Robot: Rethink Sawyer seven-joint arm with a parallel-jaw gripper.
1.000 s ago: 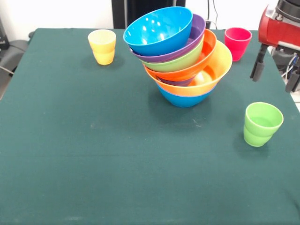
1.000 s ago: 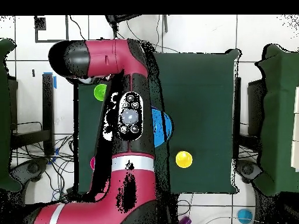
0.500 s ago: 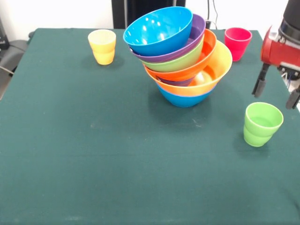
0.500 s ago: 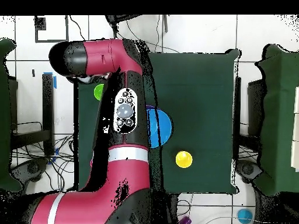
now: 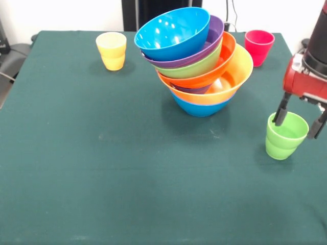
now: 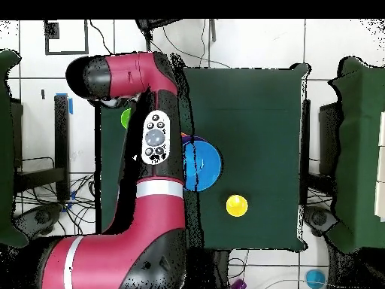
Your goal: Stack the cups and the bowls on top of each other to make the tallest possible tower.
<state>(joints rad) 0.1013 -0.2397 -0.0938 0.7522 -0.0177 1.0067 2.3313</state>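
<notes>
In the front view the tower (image 5: pixel 196 61) stands a little beyond the middle of the green-covered desk (image 5: pixel 102 168), a leaning pile of nested bowls: a blue bowl (image 5: pixel 200 107) lowest, the large yellow-orange bowl (image 5: pixel 232 81) in it, then the orange-red bowl (image 5: pixel 219 61), the lime green bowl (image 5: pixel 202 66), the wide purple bowl (image 5: pixel 212 38) and, on top and tipped toward the left of the picture, another blue bowl (image 5: pixel 172 33). The yellow cup (image 5: pixel 111 50) stands upright near the far left of the desk, well apart from the pile. The red-pink cup (image 5: pixel 259 47) stands upright at the far right, just beside the pile's upper rim as seen from here. The light green cup (image 5: pixel 285 135) stands upright near the right edge, well apart from the pile. The gripper (image 5: pixel 301 116) hangs from the red arm directly over this cup with its jaws spread wide: one dark finger reaches down at the cup's left rim, the other beside its right rim, and they are not clenched on it. In the overhead view the red and black arm (image 6: pixel 150 158) covers much of the desk's left part; only a sliver of the light green cup (image 6: pixel 125 117) shows past it, the top blue bowl (image 6: pixel 204 165) peeks out at its right side, and the yellow cup (image 6: pixel 237 205) sits alone lower right. The jaws themselves are hidden under the arm there.
</notes>
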